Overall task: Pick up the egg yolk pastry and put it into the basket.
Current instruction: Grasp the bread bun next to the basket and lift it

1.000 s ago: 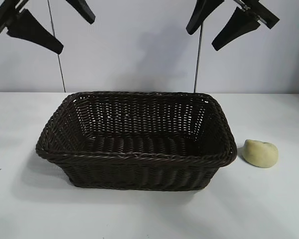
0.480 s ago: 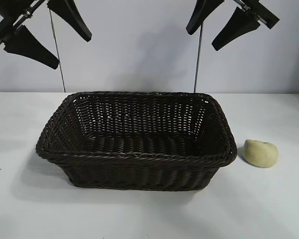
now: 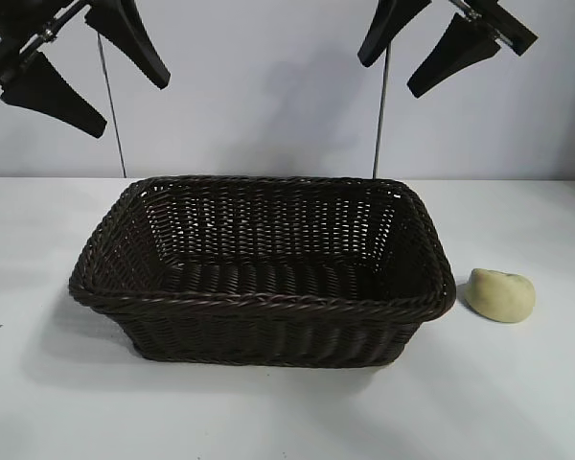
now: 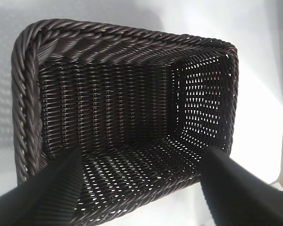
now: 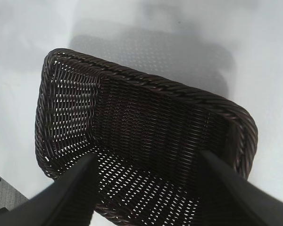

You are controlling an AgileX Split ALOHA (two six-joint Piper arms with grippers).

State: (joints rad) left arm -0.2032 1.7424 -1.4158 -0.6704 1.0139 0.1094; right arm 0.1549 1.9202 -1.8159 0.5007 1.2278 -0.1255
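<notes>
1. the left gripper is hanging high above the worktop, over the basket's left end in the exterior view. its jaws are standing wide apart and are gripping nothing.
2. in the left wrist view, the two dark fingers of the left gripper are framing the inside of the basket below them, with clear space between each finger and the weave.
3. the right gripper is hanging high above the basket's right rear part in the exterior view. its jaws are also standing wide apart and are holding nothing.
4. in the right wrist view, the fingers of the right gripper are pointing down toward the basket, and its open interior is showing between them.
5. the basket is sitting upright on the white worktop, near the middle of the exterior view. its woven floor is showing nothing inside it in any view.
6. the egg yolk pastry is lying on the worktop just beside the basket's right end, outside the rim and apart from it by a small gap. it is resting on its flat side with the rounded side up.
7. both grippers are sitting well above the egg yolk pastry, and neither is touching it or the basket.
8. two thin dark seams are running down the pale wall behind the basket.
</notes>
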